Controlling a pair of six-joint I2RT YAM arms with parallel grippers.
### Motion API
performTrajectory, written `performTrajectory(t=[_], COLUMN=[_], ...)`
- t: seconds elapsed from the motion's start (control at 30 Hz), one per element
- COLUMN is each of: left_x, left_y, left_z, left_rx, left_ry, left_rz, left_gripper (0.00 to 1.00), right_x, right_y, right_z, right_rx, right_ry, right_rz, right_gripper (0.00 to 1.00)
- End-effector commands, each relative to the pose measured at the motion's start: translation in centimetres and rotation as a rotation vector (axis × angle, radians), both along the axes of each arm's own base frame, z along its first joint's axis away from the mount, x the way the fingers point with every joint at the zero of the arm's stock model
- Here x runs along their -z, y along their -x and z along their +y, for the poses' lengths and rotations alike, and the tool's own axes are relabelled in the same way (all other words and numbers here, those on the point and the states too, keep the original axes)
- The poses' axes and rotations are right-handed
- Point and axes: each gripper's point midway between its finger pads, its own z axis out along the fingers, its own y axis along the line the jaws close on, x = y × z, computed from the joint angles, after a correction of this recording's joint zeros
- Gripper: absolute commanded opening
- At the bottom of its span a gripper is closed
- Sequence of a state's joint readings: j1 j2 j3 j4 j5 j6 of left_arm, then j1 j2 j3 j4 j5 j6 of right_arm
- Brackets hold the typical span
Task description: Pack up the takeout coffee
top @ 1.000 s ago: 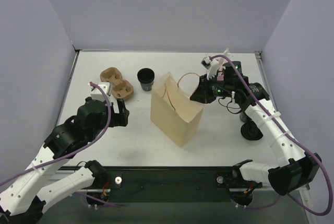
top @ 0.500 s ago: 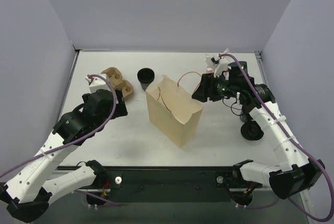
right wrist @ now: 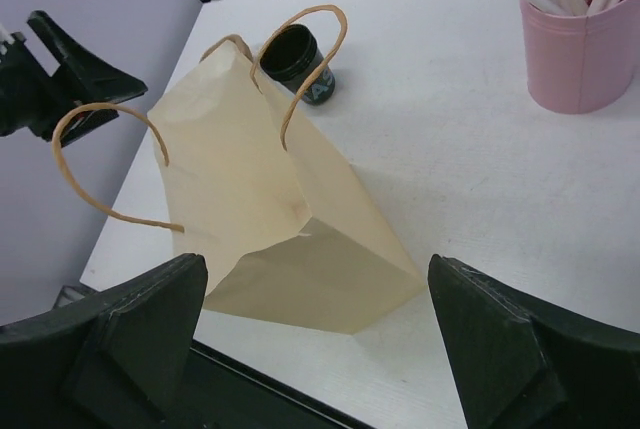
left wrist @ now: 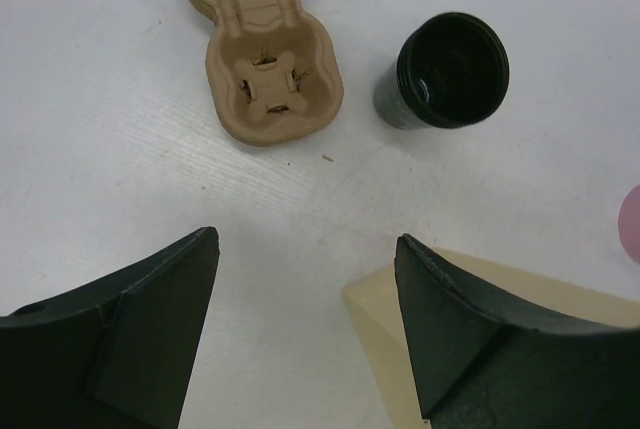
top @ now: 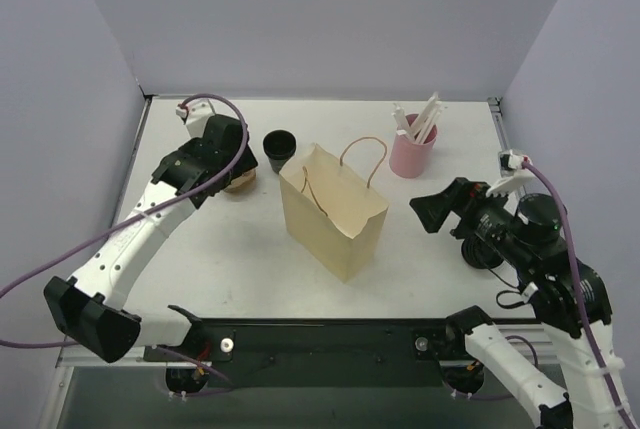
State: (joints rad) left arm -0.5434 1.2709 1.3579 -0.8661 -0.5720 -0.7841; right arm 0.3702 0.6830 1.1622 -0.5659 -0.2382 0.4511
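Top external view takes in the whole table (top: 200, 259). A paper bag (top: 335, 211) stands upright near the middle, mouth open and both handles up. A black cup (top: 279, 151) stands just behind its far left corner. A pink pot (top: 412, 152) of white sticks (top: 425, 114) stands well to the bag's right.

The left claw (top: 232, 164) hangs over the cardboard carrier (top: 240, 182) and hides most of it from this camera. The right claw (top: 432, 211) is off to the right of the bag and apart from it. A dark round thing (top: 478, 252) lies half hidden behind that arm; what it is cannot be told.

Left wrist view shows what the top one cannot. The carrier (left wrist: 262, 44) lies flat and bare, with two pockets in plain sight. The cup (left wrist: 445, 71) is just to its right, apart from it, lidless and dark inside. The left claw (left wrist: 305, 249) stands wide open with nothing in it, only table and a corner of the bag (left wrist: 372, 339) below.

Right wrist view gives the bag (right wrist: 280, 219) from the side, its two looped handles and creased wall clear. The cup (right wrist: 298, 61) peeps out behind it, and the pink pot (right wrist: 585, 54) is at far right. The right claw (right wrist: 315, 269) is spread wide and holds nothing.
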Motion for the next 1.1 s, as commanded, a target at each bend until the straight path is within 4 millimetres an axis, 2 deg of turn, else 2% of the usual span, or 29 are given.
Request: performTrajectory(t=[0.0,0.03,0.07,0.13,0.17,0.2,0.23,0.33,0.47,0.57,0.63,0.67,0.77,0.93,1.03,1.07], left_x=[-0.8,-2.0,-0.7,-0.3,-0.3,0.0,0.2,2.2,5.2,6.8,7.9,9.0,10.3,11.6,12.2,11.8], left_y=[-4.1,-4.9,-5.7,-6.5,-7.6,-7.8,-8.3,-9.4,-10.9,-12.2,-12.5,-12.9,-14.2,-16.2,-16.4,-16.8], left_z=[0.1,0.4,0.4,1.5,1.8,2.3,3.5,5.6,6.5,5.9,5.7,5.3,4.5,4.2,4.6,4.6], left_rx=[-0.153,-0.183,-0.209,-0.25,-0.272,-0.285,-0.316,-0.391,-0.39,-0.349,-0.346,-0.331,-0.305,-0.315,-0.336,-0.337], left_ry=[0.135,0.16,0.154,0.131,0.132,0.115,0.096,0.093,0.085,0.072,0.078,0.091,0.104,0.091,0.059,0.06], left_rz=[-0.023,-0.028,0.021,0.058,0.067,0.09,0.098,0.16,0.211,0.218,0.238,0.267,0.29,0.31,0.335,0.321], left_gripper=[0.79,0.79,0.79,0.79,0.79,0.79,0.79,0.79,0.78,0.76,0.75,0.75,0.72,0.7,0.68,0.68], right_x=[-1.0,-1.4,-1.8,-0.6,-0.3,0.9,1.3,2.8,4.0,4.4,4.5,4.5,4.1,3.7,2.7,2.8], right_y=[2.4,2.8,3.5,4.1,4.6,5.3,5.8,7.8,8.8,9.0,8.9,8.9,8.9,8.4,8.4,8.3], right_z=[-1.9,-2.1,-2.4,-3.1,-3.5,-4.3,-4.6,-5.0,-5.6,-6.6,-6.7,-6.8,-6.7,-6.7,-6.6,-6.6], right_rx=[0.096,0.099,0.094,0.113,0.13,0.159,0.176,0.181,0.192,0.233,0.233,0.232,0.226,0.192,0.158,0.156], right_ry=[-0.079,-0.085,-0.083,-0.057,-0.056,-0.033,-0.03,-0.039,-0.013,0.029,0.046,0.052,0.064,0.13,0.162,0.171], right_rz=[-0.025,-0.036,-0.055,-0.028,-0.02,0.031,0.058,0.152,0.18,0.198,0.204,0.212,0.227,0.215,0.195,0.196], right_gripper=[1.0,1.0,0.99,0.95,0.94,0.93,0.91,0.87,0.84,0.84,0.85,0.84,0.84,0.84,0.85,0.85])
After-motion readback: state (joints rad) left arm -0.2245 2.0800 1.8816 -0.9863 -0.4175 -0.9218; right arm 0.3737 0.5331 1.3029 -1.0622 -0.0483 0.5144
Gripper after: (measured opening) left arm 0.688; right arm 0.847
